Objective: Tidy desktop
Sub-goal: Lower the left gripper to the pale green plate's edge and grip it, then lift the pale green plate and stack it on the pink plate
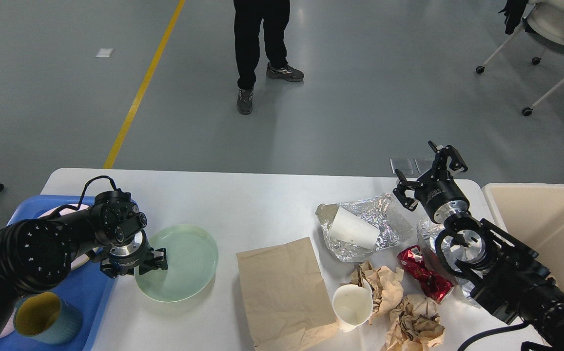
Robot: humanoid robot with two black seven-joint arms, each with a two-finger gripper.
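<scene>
The white desktop [243, 204] carries a pale green plate [184, 261] at the left, a flat brown paper bag [282, 287], a white paper cup [355, 229] lying on crumpled foil [389, 214], an upright white cup [352, 304], crumpled brown paper [416, 324] and a red wrapper [423, 278]. My left gripper [135, 265] points down at the plate's left rim, with its fingers closed on it. My right gripper [430, 170] is open and empty, raised over the table's far right, just beyond the foil.
A blue tray [87, 302] at the left edge holds a teal mug [43, 319] with a yellow inside and a white dish [55, 212]. A beige bin [545, 234] stands to the right of the table. A person [257, 44] stands beyond it.
</scene>
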